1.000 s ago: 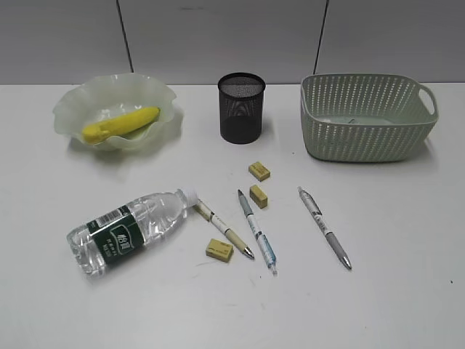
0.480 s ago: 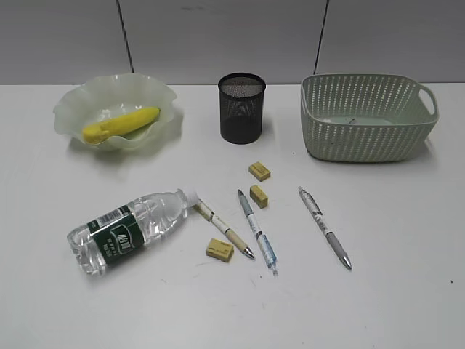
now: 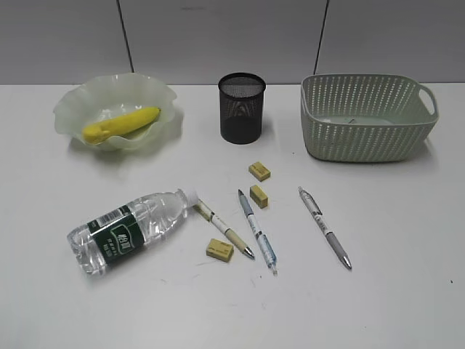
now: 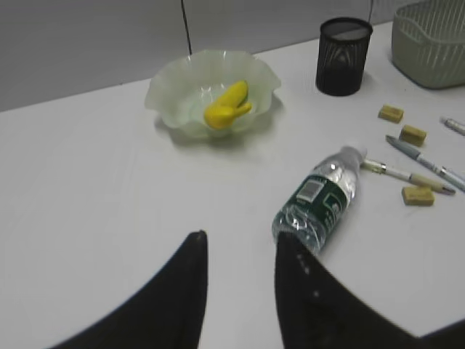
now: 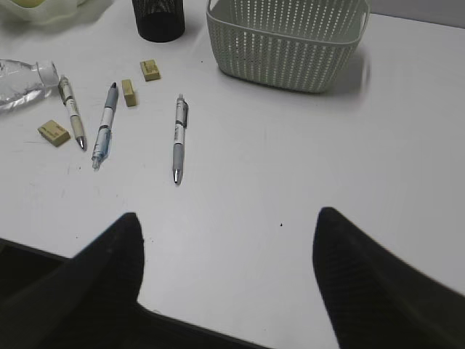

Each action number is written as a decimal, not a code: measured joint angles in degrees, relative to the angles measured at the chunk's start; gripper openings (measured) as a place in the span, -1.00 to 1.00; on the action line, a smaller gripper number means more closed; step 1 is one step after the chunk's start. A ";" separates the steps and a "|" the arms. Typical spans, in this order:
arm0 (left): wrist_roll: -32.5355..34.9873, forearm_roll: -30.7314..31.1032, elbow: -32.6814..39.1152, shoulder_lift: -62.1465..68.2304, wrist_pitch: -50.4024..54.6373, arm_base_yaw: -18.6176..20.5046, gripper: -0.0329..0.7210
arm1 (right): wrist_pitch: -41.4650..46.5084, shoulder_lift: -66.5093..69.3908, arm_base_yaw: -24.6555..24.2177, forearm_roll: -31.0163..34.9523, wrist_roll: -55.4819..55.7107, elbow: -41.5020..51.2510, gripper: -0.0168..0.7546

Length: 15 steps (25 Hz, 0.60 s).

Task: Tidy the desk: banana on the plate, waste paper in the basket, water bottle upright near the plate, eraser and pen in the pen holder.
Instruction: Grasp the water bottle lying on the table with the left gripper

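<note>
While banana (image 3: 120, 123) fills plate (image 3: 116, 109) | jaws: left narrow, right wide (both empty)

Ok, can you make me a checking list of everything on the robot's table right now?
Surface: white desk, a few small dark specks.
Banana: already lying in the plate.
Water bottle: on its side, cap on.
Pens: three, lying loose; the cream one is beside the bottle cap, then the blue one and the grey one.
Erasers: three, loose; two close together, one nearer the front.
Pen holder: upright; nothing seen inside.
Basket: upright; contents unclear.
Waste paper: nothing seen.
Clutter: nothing seen.
Left gripper: jaws partly open, holding nothing.
Right gripper: jaws wide open, holding nothing.
Cables: nothing seen.
Surroundings: grey panelled wall.
</note>
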 joint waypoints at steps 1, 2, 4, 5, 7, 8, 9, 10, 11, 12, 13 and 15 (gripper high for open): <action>0.08 0.00 -0.56 2.03 -1.58 0.00 -0.27 | 0.00 0.00 0.00 0.00 0.00 0.00 0.52; 0.08 0.00 -1.17 4.45 -3.63 0.00 -0.27 | 0.00 0.00 0.00 0.00 0.00 0.00 0.52; 0.08 0.00 -1.98 9.97 -7.61 0.00 -0.26 | 0.00 0.00 0.00 0.00 0.00 0.00 0.52; 0.13 -0.07 -2.15 13.50 -9.34 0.00 -0.26 | 0.00 0.00 0.00 0.00 0.00 0.00 0.52; 0.62 -0.76 -2.89 20.60 -12.87 0.00 -0.26 | -0.02 0.00 0.00 0.00 0.10 0.00 0.52; 1.33 -1.63 -3.36 24.68 -14.51 0.00 -0.26 | -0.02 0.00 0.00 0.00 0.10 0.00 0.52; 2.98 -3.55 -4.16 28.80 -15.48 0.00 -0.26 | -0.02 0.00 0.00 0.05 0.10 0.00 0.52; 5.09 -5.21 -5.15 32.27 -16.42 0.00 -0.25 | -0.02 0.00 0.00 0.05 0.10 0.00 0.52; 7.08 -7.95 -6.29 36.42 -16.99 0.00 -0.23 | -0.02 0.00 0.00 0.05 0.10 0.00 0.52; 9.75 -10.45 -7.27 40.75 -17.24 0.00 -0.19 | -0.02 0.00 0.00 0.05 0.10 0.00 0.52; 12.51 -13.45 -8.55 45.30 -17.40 0.00 -0.14 | -0.02 0.00 0.00 0.05 0.10 0.00 0.52; 17.11 -18.53 -10.91 52.88 -17.56 0.00 0.00 | -0.06 0.00 0.00 0.05 0.10 0.00 0.52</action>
